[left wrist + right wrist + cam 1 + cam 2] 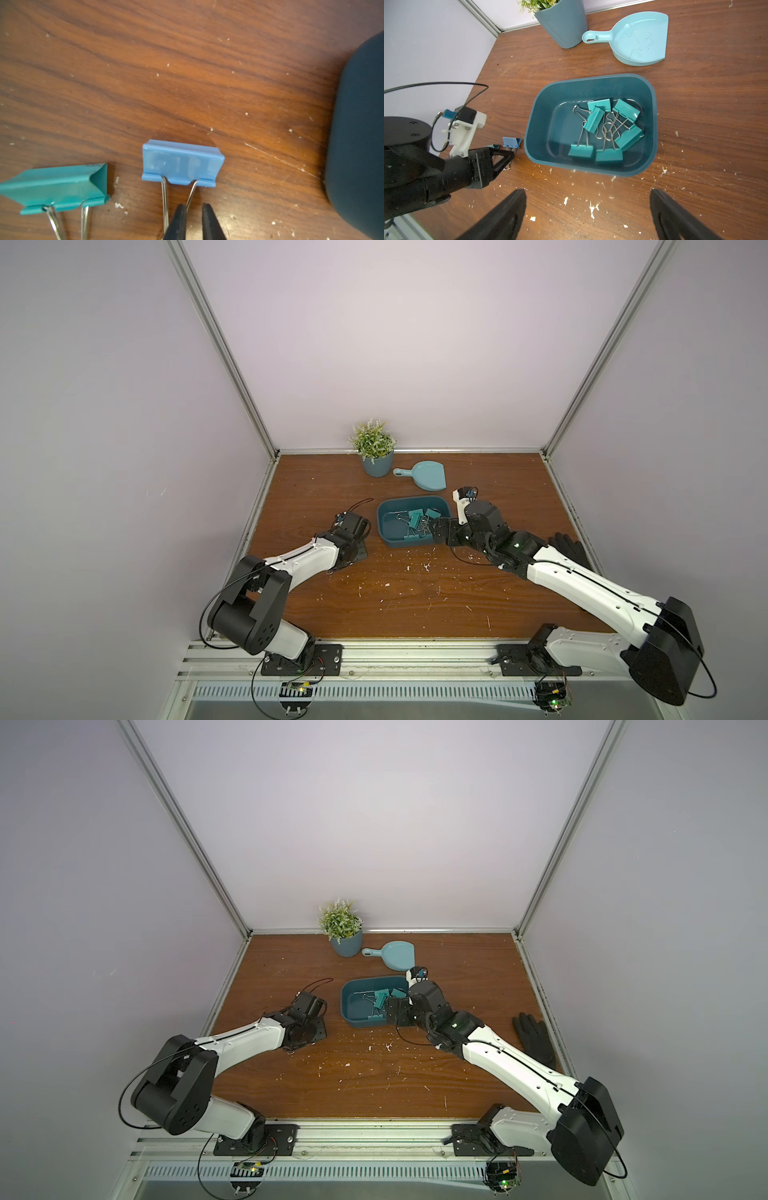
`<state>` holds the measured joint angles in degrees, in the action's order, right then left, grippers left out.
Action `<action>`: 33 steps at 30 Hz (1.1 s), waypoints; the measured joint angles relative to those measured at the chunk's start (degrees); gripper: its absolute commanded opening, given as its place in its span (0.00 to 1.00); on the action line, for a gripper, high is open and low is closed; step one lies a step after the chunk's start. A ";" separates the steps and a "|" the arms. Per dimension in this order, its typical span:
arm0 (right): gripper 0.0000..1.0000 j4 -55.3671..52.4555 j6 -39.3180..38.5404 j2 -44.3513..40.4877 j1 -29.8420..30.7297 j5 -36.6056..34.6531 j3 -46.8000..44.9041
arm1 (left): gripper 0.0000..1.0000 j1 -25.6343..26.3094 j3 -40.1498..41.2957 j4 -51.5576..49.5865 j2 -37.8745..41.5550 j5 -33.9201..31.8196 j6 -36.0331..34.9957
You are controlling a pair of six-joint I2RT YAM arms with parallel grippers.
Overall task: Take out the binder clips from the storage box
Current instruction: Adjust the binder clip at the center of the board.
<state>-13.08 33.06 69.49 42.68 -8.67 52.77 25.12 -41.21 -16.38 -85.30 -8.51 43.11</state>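
L gripper (194,209): open a bit, holds nothing. Its tips are by the blue clip (182,164), which lies on the table (207,62) beside 1 teal clip (60,187), just left of the box (652,116). R gripper (587,193): wide open, empty, by the box's near edge. 2 out, 6 clips (595,121) left in the box.

six teal clips (595,122) in the one box (537,116), one teal clip (56,187) and one blue clip (180,164) outside; one dustpan (641,39), one plant pot (562,22), one black glove (569,549).

Left claw (193,206) angled down, jaws narrowly parted. Right claw (587,191) jaws spread wide, arm stretched forward.
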 measured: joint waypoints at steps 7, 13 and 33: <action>0.99 0.00 0.00 0.00 0.00 0.02 0.02 | 0.21 0.00 0.79 0.83 0.57 -0.55 -0.11; 0.99 0.02 0.22 0.00 0.00 0.02 0.00 | 0.21 0.00 1.42 0.50 1.25 -0.61 -0.28; 0.99 0.31 0.39 0.00 0.20 0.04 -0.13 | 0.21 3.39 10.43 0.28 10.58 -1.18 5.27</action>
<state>-12.78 33.45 69.49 42.87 -8.62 52.64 28.51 -30.79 -16.10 -74.72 -9.69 48.38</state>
